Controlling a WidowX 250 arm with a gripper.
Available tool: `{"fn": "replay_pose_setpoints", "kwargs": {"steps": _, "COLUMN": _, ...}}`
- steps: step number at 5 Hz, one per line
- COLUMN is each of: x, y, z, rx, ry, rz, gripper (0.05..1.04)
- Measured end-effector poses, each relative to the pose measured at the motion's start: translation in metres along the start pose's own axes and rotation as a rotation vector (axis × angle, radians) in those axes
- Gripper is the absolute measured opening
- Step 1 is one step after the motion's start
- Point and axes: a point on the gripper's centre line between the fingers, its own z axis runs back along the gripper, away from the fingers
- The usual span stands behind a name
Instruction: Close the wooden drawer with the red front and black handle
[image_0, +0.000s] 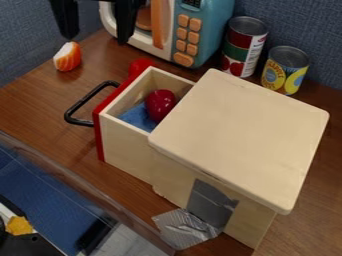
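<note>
Top L, claw (96, 40) wide open nr orange-white pc (67, 57).

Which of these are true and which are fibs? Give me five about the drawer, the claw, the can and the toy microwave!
1. The shiny red toy is in the open drawer. True.
2. The claw is holding the orange-and-white piece. False: that piece lies on the table.
3. The drawer's handle is black. True.
4. The yellow-and-blue can is lying on its side. False: it stands upright.
5. The toy microwave has orange buttons. True.
</note>
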Motion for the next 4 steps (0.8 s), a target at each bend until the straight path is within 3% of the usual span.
{"fn": "replay_pose_setpoints", "kwargs": {"steps": 1, "x": 0.0, "y": 0.0, "z": -0.009, "rx": -0.001, "ry": 0.022, "rz": 0.014, "gripper": 1.001}}
{"fn": "replay_pose_setpoints", "kwargs": {"steps": 2, "x": 0.0, "y": -0.01, "z": -0.029, "rx": -0.014, "ry": -0.008, "rz": 0.092, "gripper": 1.001}}
{"fn": "replay_pose_setpoints", "kwargs": {"steps": 3, "x": 0.0, "y": -0.001, "z": -0.037, "rx": -0.012, "ry": -0.044, "rz": 0.169, "gripper": 1.001}}
{"fn": "replay_pose_setpoints", "kwargs": {"steps": 4, "x": 0.004, "y": 0.029, "z": -0.03, "rx": 0.012, "ry": -0.06, "rz": 0.202, "gripper": 1.001}}
